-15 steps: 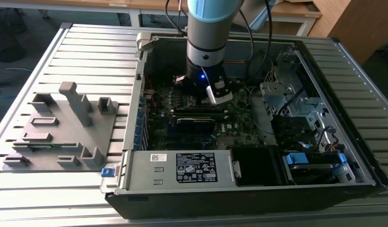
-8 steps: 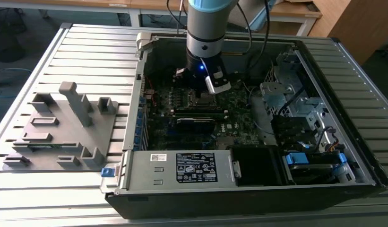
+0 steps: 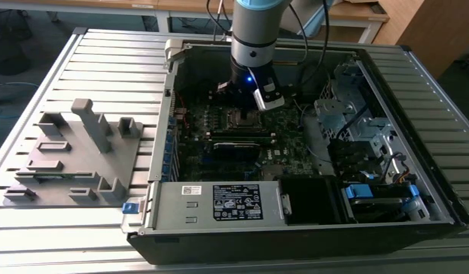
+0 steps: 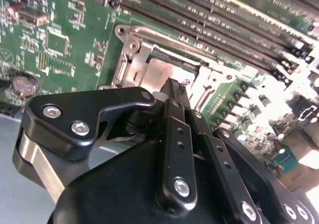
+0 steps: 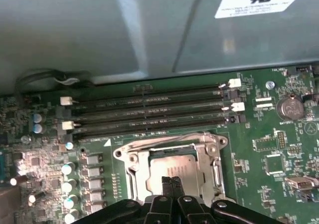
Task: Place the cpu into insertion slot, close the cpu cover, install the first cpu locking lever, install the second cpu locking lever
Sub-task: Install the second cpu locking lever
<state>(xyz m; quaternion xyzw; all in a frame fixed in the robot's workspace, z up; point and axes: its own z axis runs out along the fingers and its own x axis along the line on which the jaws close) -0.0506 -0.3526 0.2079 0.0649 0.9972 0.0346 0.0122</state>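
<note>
the cpu [image 5: 172,168] lies in the insertion slot just beyond the hand [image 5: 172,180], whose fingertips are pressed together.

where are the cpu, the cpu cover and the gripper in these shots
cpu [image 5: 172,168], first wrist view, on its dull metal top.
cpu cover [image 5: 205,157], first wrist view, on the frame's side bar.
gripper [image 5: 172,183], first wrist view, at its closed fingertips over the chip.

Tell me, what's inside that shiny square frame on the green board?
Inside the cpu cover sits the cpu, its dull silver top showing through the cut-out. The pincer, shut, hangs over its near edge, covering that part. The insertion slot underneath is hidden by the chip and frame.
</note>
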